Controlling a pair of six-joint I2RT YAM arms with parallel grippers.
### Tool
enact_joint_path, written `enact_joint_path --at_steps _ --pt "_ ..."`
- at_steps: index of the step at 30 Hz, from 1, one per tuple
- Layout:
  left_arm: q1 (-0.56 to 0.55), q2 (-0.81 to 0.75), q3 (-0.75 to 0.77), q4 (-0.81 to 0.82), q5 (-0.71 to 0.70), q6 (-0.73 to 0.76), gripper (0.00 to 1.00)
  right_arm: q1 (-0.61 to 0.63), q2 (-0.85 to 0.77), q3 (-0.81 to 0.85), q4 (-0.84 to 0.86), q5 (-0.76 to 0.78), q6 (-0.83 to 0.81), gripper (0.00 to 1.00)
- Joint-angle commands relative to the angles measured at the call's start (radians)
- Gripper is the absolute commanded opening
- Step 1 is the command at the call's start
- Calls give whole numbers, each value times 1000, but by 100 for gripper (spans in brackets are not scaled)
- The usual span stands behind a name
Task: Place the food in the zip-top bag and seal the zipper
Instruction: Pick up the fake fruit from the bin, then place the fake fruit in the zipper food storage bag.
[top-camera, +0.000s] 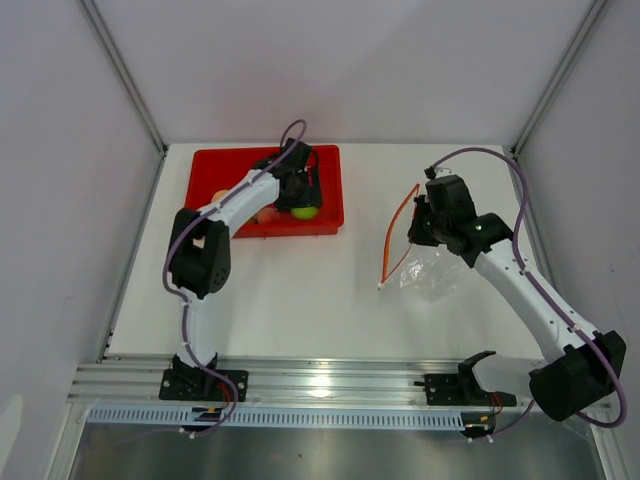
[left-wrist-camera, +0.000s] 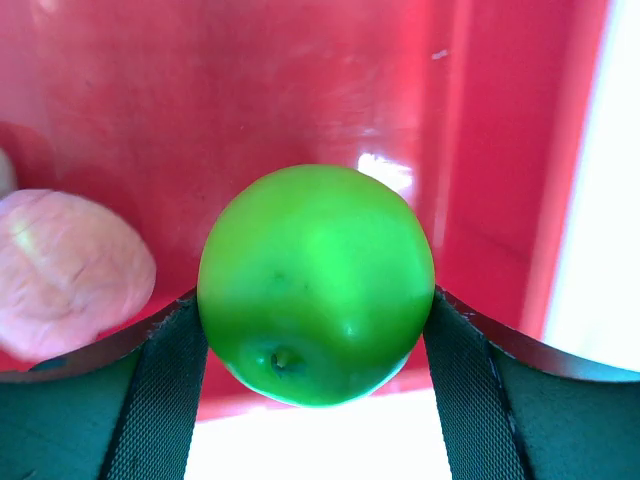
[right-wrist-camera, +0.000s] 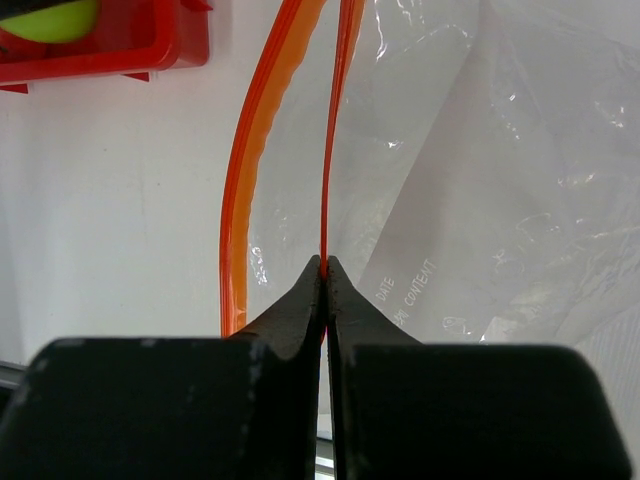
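My left gripper (left-wrist-camera: 316, 330) is shut on the green apple (left-wrist-camera: 316, 285), both pads against its sides, just above the red tray (left-wrist-camera: 330, 90). In the top view the apple (top-camera: 304, 211) sits at the tray's front right. A pink-orange fruit (left-wrist-camera: 65, 270) lies in the tray to the left. My right gripper (right-wrist-camera: 325, 265) is shut on one lip of the orange-red zipper (right-wrist-camera: 336, 130) of the clear zip-top bag (right-wrist-camera: 480, 190). The other lip (right-wrist-camera: 250, 170) bows away, so the mouth (top-camera: 398, 232) gapes open toward the left. The bag body (top-camera: 432, 273) rests on the table.
The red tray (top-camera: 215, 165) stands at the back left of the white table. Aluminium frame posts rise at the back corners. A rail with the arm bases runs along the near edge. White table lies between tray and bag.
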Motion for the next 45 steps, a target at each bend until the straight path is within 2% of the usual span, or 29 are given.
enact_joint_path --at_steps 1,6,12,19,23,31,40,45 --pt "1 -169 -33 47 35 25 1 11 -38 -4 -10 25 18 0" --pt "-20 -367 -119 122 95 45 1 19 -45 -13 -19 31 20 0" --pt "-83 -573 -296 244 276 52 1 23 -50 -17 -25 36 21 0" --pt "-170 -843 -542 532 495 19 1 28 -42 -18 -24 22 15 0" --pt "-224 -916 -671 644 561 11 1 32 -41 -24 -12 4 23 0" --pt "-316 -900 -795 782 621 -23 1 63 -48 -36 11 -53 49 0" --pt "-381 -776 -746 859 661 -63 1 75 -79 -41 7 -103 67 0" --pt "-394 -699 -751 939 688 -161 1 75 -98 -56 33 -173 81 0"
